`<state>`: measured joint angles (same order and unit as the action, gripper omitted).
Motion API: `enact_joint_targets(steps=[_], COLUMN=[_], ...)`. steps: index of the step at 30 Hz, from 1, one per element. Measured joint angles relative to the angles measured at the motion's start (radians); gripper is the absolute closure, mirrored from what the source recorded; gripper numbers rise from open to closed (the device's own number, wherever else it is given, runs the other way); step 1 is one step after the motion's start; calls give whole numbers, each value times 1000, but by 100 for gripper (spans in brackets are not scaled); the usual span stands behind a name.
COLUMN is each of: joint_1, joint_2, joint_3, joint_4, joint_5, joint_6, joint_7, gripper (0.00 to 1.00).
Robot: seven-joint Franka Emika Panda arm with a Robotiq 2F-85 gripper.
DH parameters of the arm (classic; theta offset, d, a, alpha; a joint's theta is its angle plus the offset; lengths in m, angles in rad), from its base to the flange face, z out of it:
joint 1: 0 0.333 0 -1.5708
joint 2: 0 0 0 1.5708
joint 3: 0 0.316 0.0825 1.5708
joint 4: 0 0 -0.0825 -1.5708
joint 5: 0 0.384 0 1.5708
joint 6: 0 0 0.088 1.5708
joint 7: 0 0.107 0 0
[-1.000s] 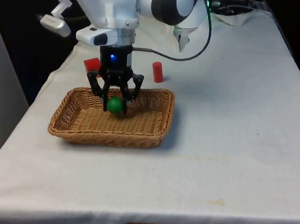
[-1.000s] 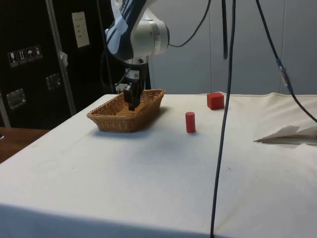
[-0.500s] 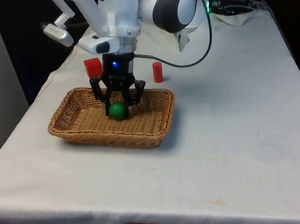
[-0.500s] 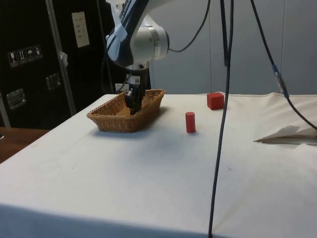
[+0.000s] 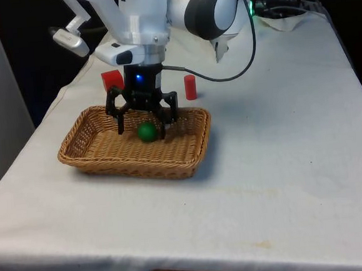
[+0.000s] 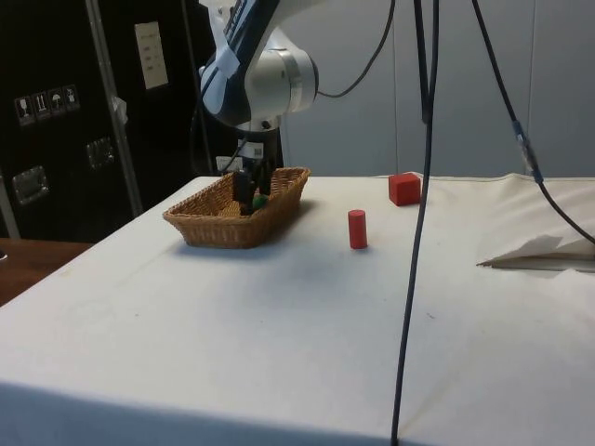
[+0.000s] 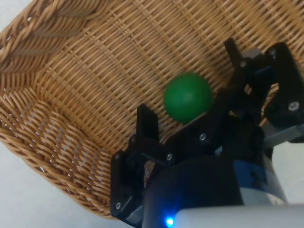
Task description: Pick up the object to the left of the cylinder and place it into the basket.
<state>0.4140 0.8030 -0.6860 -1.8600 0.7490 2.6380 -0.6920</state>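
A small green ball (image 5: 146, 132) lies on the floor of the wicker basket (image 5: 189, 163), in its far half. My black gripper (image 5: 143, 131) hangs low inside the basket, open, with its fingers spread on either side of the ball. In the wrist view the ball (image 7: 187, 96) rests on the weave between the two fingers (image 7: 147, 121), with a gap to each. From the side, the gripper (image 6: 246, 200) dips behind the basket's wall (image 6: 223, 228) and a bit of green ball (image 6: 259, 200) peeks beside it. The red cylinder (image 5: 190, 87) stands upright behind the basket.
A red cube (image 5: 111, 80) sits on the cloth behind the basket, at the front view's left of the cylinder. In the side view the cylinder (image 6: 357, 229) and cube (image 6: 404, 189) stand apart from the basket. A black cable hangs from the arm over the table's far end.
The gripper came down into the basket with the green ball, then its fingers spread apart. The ball has dropped free and rests on the basket floor.
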Motion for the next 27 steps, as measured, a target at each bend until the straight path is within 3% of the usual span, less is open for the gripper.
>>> enact_joint_targets(steps=[9,27], joint_1=[2,43], joint_2=[-2,-59], joint_3=[-7,-97], joint_4=[1,2], joint_5=[0,-11], joint_6=[0,-83], joint_7=[0,-8], gripper=[0,0])
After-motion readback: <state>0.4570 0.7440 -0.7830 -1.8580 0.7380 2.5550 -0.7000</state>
